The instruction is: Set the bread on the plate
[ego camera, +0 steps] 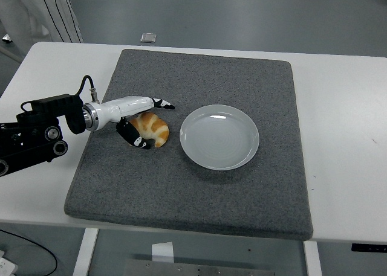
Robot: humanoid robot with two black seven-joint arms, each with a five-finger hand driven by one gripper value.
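While the left hand [144,120] reaches in from the left edge, its fingers sit around the bread [152,129]: the upper fingers [162,103] stretch over the far side of the roll, the thumb [134,137] curls under the near-left side, so the roll sits between them. Looks like a grasp closing on the bread, contact on both sides as far as I can tell, though how firm it is can't be read. Bread is a golden-brown, swirled roll, lying on the grey mat [181,191], not lifted in any obvious way. It's just left of the plate [219,137], near but not touching. Plate is white, round, nothing on it, sitting mid-mat slightly right of centre. Pinch from opposite sides probably chosen because the roll is soft and rounded, so wrapping it spreads the squeeze. Judgement: task at the grasp stage, the lift and the short carry rightward not yet done. Risk: crushing or the roll slipping out on the lift. Mat covers most of the white table [344,107]. Right arm not in view. A small grey object [149,37] lies on the floor past the table's far edge, irrelevant.
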